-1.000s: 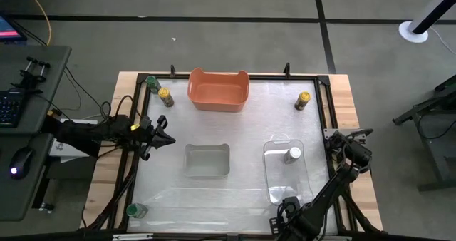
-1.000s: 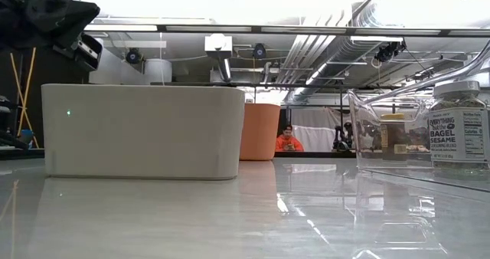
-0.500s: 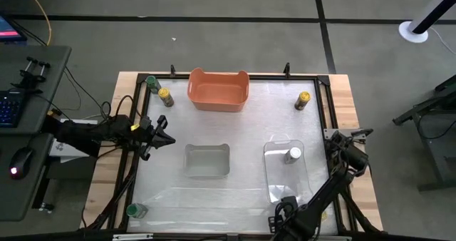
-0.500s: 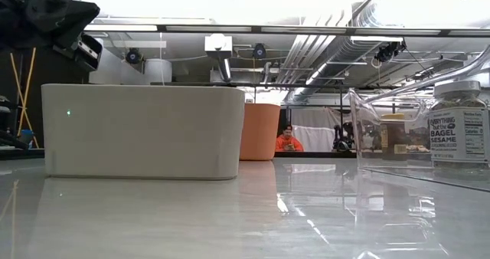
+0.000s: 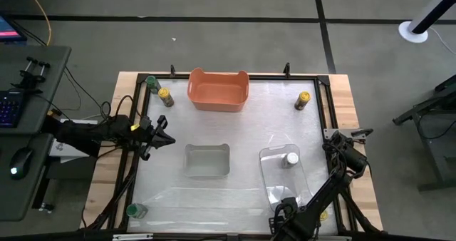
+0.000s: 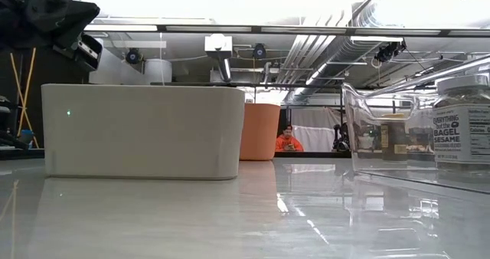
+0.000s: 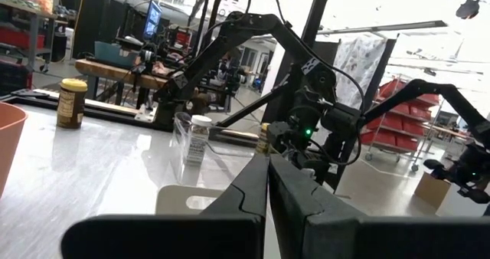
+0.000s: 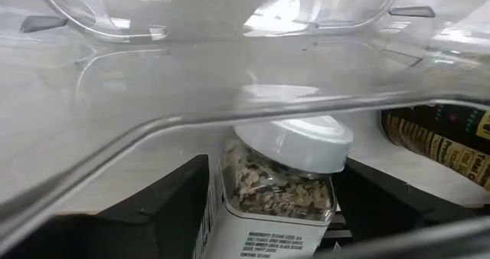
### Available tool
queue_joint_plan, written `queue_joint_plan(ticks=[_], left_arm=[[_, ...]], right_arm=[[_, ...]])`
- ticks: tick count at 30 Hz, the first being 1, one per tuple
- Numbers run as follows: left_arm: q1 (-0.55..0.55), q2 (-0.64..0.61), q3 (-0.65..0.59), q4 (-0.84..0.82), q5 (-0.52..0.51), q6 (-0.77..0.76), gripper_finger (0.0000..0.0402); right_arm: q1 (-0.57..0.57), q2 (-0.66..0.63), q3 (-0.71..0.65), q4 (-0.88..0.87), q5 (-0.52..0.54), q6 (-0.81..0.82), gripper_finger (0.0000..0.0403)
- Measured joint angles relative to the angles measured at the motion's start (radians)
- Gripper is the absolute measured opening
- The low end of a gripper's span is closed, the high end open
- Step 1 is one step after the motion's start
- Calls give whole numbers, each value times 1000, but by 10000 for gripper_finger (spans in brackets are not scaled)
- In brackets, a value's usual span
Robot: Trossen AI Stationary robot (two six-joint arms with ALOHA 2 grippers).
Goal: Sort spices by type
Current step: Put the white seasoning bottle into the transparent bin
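The spices are small jars. One with a green cap [image 5: 151, 82] and one with a yellow cap [image 5: 165, 96] stand at the far left. Another yellow-capped jar [image 5: 303, 100] stands at the far right, and a green-capped one [image 5: 135, 210] at the near left. A white-capped jar [image 5: 291, 157] stands in the clear tray [image 5: 274, 180]. My right gripper [image 5: 285, 211] points down at the tray's near end. Its open fingers flank a second white-capped jar [image 8: 287, 148], seen under the tray's rim [image 8: 230, 109]. My left gripper [image 5: 167, 139] hovers shut at the table's left. My right gripper has one finger [image 8: 164, 205] on each side of the white-capped jar's body [image 8: 276, 186], just under the cap. It comes from above. Only narrow gaps show beside the jar, and I cannot tell whether the fingers touch it.
An orange bin [image 5: 217, 90] stands at the far middle and a grey tray [image 5: 206, 171] at the centre. A dark jar with a yellow label [image 8: 440, 140] lies right beside my right gripper. Black rails frame the table.
My right gripper has sunk a little at the table's near edge. The clear tray has slid and turned slightly toward the table's left, carrying the white-capped jar inside it along.
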Motion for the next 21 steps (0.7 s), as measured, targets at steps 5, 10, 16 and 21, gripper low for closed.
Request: queue_joint_plan(ticks=[5, 10, 16, 21], left_arm=[[0, 0, 0, 0, 0, 0, 3], [0, 0, 0, 0, 0, 0, 3], [0, 0, 0, 0, 0, 0, 3], [0, 0, 0, 0, 0, 0, 3]], right_arm=[[-4, 1, -1, 0, 1, -8, 227], [-5, 1, 1, 2, 2, -27, 202], [-1, 13, 66, -62, 24, -65, 202], [11, 11, 157, -126, 57, -107, 200]])
